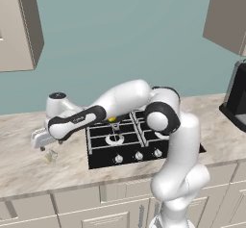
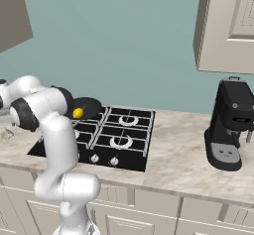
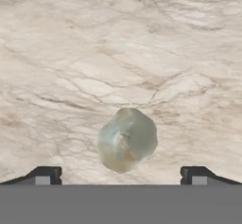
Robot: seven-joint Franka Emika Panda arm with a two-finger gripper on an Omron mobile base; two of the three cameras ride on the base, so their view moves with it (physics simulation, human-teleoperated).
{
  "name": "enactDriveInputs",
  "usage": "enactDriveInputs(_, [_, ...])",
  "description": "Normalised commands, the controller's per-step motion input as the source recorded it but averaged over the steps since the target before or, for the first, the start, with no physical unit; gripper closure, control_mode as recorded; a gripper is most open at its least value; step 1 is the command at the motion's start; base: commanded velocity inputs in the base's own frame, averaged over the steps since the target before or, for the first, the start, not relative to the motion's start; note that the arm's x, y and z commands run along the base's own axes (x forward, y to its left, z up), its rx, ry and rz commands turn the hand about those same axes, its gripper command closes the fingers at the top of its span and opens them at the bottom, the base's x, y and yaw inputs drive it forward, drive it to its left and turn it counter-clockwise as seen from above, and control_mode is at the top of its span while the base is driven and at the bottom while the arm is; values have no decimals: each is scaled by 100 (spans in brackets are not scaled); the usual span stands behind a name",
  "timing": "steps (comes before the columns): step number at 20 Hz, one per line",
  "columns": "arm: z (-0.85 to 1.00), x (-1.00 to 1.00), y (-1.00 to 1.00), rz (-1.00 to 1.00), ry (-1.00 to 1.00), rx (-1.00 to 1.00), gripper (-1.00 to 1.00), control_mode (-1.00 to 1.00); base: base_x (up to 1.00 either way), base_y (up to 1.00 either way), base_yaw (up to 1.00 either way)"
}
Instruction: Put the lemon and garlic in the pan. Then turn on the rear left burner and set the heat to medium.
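The garlic (image 3: 126, 139) is a pale bulb lying on the marble counter left of the cooktop, also seen as the garlic (image 1: 50, 157). My gripper (image 3: 121, 176) hangs open just above it, one dark fingertip (image 3: 45, 175) on each side, nothing held. From the left base camera my gripper (image 1: 48, 147) points down over the bulb. The black pan (image 2: 88, 106) sits at the cooktop's rear left, covering the burner there. The yellow lemon (image 2: 78, 113) lies inside it; a bit of the lemon (image 1: 111, 119) peeks past my forearm.
The black cooktop (image 1: 144, 147) has a row of knobs (image 1: 138, 155) along its front edge. A black coffee machine (image 2: 227, 127) stands on the counter to the right. Wall cabinets and a hood hang above. Bare marble surrounds the garlic.
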Motion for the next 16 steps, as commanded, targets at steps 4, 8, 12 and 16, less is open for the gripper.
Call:
enactDriveInputs(4, [-28,12,11,0,0,0,-100,-100,0,0,0])
enactDriveInputs(8, [-32,2,2,0,0,0,-100,-100,0,0,0])
enactDriveInputs(12, [-14,0,0,0,0,0,-100,-100,0,0,0])
enactDriveInputs(16, [-3,0,0,0,0,0,-100,-100,0,0,0])
